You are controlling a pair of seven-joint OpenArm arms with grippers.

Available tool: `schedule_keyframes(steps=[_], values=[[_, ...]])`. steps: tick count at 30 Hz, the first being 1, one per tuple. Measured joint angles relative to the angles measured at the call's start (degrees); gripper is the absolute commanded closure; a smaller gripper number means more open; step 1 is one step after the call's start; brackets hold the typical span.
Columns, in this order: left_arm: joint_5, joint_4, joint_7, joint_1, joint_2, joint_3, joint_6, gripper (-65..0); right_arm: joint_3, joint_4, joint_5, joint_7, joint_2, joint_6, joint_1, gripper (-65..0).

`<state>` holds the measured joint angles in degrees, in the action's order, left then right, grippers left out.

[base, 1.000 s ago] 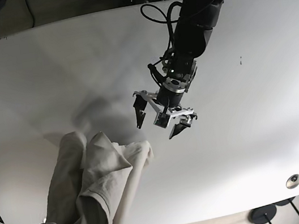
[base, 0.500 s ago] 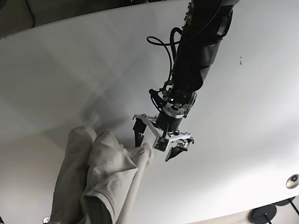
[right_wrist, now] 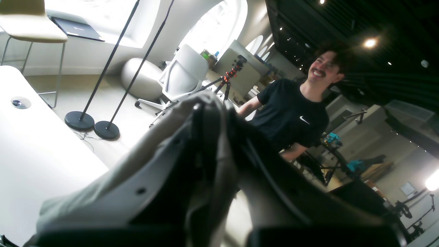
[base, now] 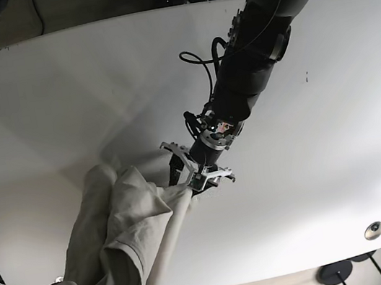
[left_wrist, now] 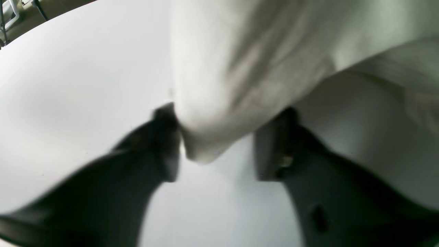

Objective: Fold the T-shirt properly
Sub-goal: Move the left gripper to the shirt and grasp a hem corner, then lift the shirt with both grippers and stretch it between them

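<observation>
While the left wrist view is blurred, it shows the left gripper (left_wrist: 216, 144) with its jaws about half open, a rounded corner of the T-shirt (left_wrist: 240, 68) hanging between them; one finger touches the cloth edge, the other stands apart, nothing clamped. Right wrist view: the right gripper (right_wrist: 219, 164) looks pinched on a fold of pale fabric running up between its dark fingers, though how tightly cannot be told; behind it, a man in a black shirt (right_wrist: 291, 113) and two floor stands (right_wrist: 89, 121). Base view: the shirt lies bunched at the near-left edge of the white table (base: 334, 126), part draped over the rim, its leading corner at the left gripper's tips. Judgement: light, limp, crease-prone cloth that will sag and slide on the smooth top; best pinched at a hem corner or shoulder seam, then drawn flat.
</observation>
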<state>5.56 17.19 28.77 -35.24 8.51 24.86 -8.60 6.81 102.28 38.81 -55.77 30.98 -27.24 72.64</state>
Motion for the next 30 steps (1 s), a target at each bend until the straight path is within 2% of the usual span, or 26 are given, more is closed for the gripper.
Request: schedule_keyframes(steps=[1, 2, 4, 8, 11, 13, 15, 16, 19, 22, 25, 27, 30], values=[[0.00, 0.00, 0.00, -0.02, 0.04, -0.11, -0.02, -2.4, 0.00, 0.00, 0.02, 0.00, -0.02, -0.02, 0.00, -1.9], [0.00, 0.00, -0.20, -0.11, 0.02, -0.11, 0.00, 0.0, 0.00, 0.00, 0.02, 0.02, -0.02, -0.02, 0.00, -1.9], [0.00, 0.00, -3.54, -0.59, -0.02, -0.11, 0.00, 0.0, 0.00, 0.00, 0.02, 0.00, -0.02, -0.02, 0.00, -1.9], [0.00, 0.83, -4.02, -0.61, -0.02, -0.68, -0.02, 0.0, -1.57, -0.04, -0.17, 0.00, -0.20, -0.22, -0.13, -1.9], [0.02, 8.41, -4.96, 1.07, -0.87, -6.16, -0.28, 0.0, -2.67, -1.44, -0.20, 0.26, 1.73, -0.22, 0.11, -1.9], [-0.04, 13.84, -6.08, 2.16, -2.36, -7.72, -0.24, 0.0, -3.02, -3.65, -1.20, 0.20, 2.05, -0.11, 0.17, -1.9], [0.02, 21.84, -13.55, 3.80, -5.31, -7.85, -0.35, 0.0, -2.97, -7.15, -1.03, 0.68, 1.99, -0.02, 0.17, -1.9], [0.02, 25.05, -15.04, 4.42, -6.54, -7.89, -0.28, 0.0, -2.95, -9.05, -1.16, 2.01, 1.90, -0.09, 0.07, -1.9], [-0.09, 34.99, -19.54, 5.44, -9.25, -8.66, -0.07, 0.0, -2.97, -15.28, -6.23, 5.22, 2.40, -0.13, 0.02, -1.9], [-0.07, 43.17, -24.87, 5.55, -9.97, -12.57, -0.55, 0.0, -2.97, -22.71, -8.61, 10.16, 2.82, 0.00, -0.11, -1.9], [0.00, 51.10, -31.76, 5.22, -10.80, -17.99, -5.97, 0.0, -2.73, -28.72, -10.23, 13.27, 2.58, -0.02, -0.33, -1.9], [0.02, 54.36, -36.39, 3.52, -10.73, -21.53, -7.87, 0.0, -2.71, -32.33, -12.26, 16.65, 0.98, 0.04, -0.13, -1.9], [-0.04, 58.69, -41.33, -1.03, -10.64, -26.38, -10.08, 0.0, -2.58, -35.12, -16.11, 18.36, -1.03, -0.20, -0.59, -1.9]])
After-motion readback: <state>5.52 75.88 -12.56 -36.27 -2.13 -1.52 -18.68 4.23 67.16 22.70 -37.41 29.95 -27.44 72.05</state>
